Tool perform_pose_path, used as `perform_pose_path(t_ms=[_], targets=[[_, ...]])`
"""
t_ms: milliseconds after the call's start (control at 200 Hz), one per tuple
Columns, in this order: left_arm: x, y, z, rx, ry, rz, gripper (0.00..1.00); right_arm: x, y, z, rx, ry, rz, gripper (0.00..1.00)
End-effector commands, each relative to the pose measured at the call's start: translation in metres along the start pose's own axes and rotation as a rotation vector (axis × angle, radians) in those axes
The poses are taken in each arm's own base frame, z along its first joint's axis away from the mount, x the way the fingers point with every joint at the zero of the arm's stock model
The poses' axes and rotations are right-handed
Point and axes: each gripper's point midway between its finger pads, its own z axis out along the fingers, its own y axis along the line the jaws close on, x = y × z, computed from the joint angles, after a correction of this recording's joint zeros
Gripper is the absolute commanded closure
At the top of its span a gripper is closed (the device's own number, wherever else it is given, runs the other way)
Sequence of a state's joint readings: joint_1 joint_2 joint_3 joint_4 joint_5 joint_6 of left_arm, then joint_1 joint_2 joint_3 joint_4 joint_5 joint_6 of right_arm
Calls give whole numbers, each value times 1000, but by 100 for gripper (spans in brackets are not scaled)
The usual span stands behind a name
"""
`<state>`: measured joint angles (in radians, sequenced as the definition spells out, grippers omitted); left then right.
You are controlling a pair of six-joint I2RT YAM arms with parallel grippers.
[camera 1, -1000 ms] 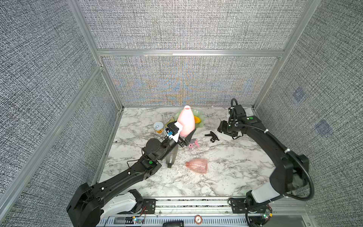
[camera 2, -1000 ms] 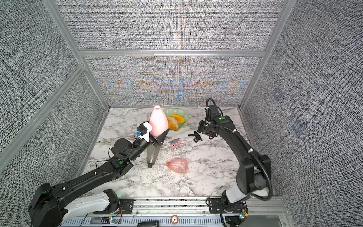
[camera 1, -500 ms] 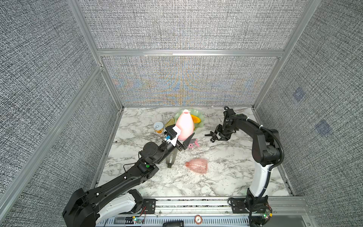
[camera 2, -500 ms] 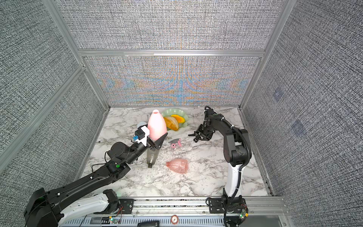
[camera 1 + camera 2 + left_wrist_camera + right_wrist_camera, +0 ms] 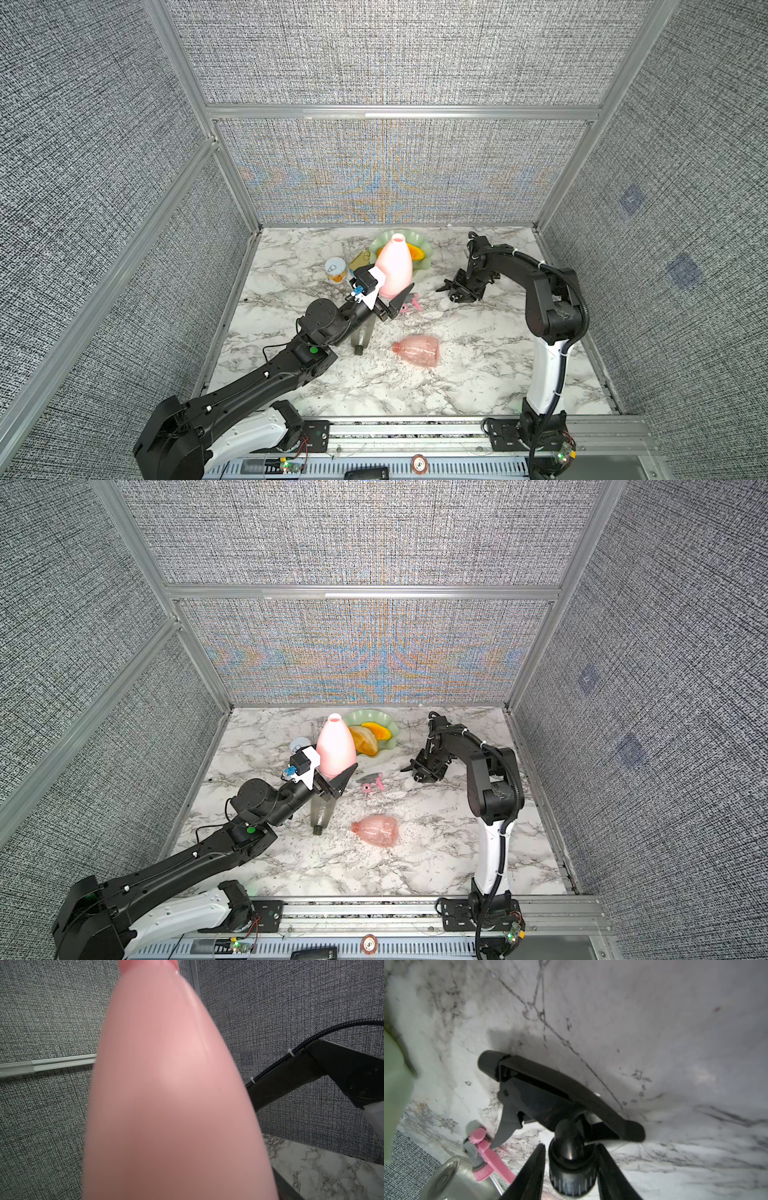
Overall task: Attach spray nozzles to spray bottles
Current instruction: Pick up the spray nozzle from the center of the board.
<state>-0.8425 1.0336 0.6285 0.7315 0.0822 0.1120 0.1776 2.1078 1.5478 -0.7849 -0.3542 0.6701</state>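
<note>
My left gripper [image 5: 390, 291] is shut on the opaque pastel pink spray bottle [image 5: 395, 266] [image 5: 336, 746], holding it upright above the table; the bottle fills the left wrist view [image 5: 176, 1084] and hides the jaws. The black spray nozzle [image 5: 446, 286] [image 5: 550, 1093] lies on the marble. My right gripper [image 5: 459, 291] [image 5: 571, 1145] is down on it, jaws part open around its ribbed screw collar. A grey-and-pink nozzle [image 5: 409, 305] [image 5: 481, 1147] lies between the arms. The smoky grey bottle [image 5: 360, 336] and the clear pink bottle [image 5: 417, 351] lie on their sides nearer the front.
A pale green dish [image 5: 422, 243] with orange pieces sits at the back, just behind the raised bottle. A small tin can [image 5: 336, 270] stands left of it. Fabric walls close in the marble table on three sides.
My right gripper came down over the black nozzle and its jaws narrowed around the collar. The left arm shifted slightly, still holding the pastel pink bottle.
</note>
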Motion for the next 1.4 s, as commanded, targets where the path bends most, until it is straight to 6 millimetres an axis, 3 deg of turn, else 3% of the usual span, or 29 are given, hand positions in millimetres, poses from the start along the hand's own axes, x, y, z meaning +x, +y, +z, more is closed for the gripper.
perform_pose_path(t_ms=[0,370,515,735,945,1151,1261,1396], targets=[[-7,-1,0,7,-21,-1,22,0,-2,1,23,11,3,56],[-3,-2,2,11,-7,4,22,0,-11,9,53,20,-10,58],[0,-1,2,6,-2,12,22,-3,-6,-3,36,-24,-39,65],[7,0,4,0,10,16,22,-3,7,-26,-32,-114,-115,65],[15,2,5,-15,21,11,22,9,20,-53,-99,-206,-219,65],[21,3,6,-27,29,9,22,23,50,-99,-219,-352,-339,65],[24,6,4,-49,25,8,22,38,81,-146,-317,-489,-456,65],[26,6,3,-56,23,18,22,71,122,-221,-409,-728,-640,65]])
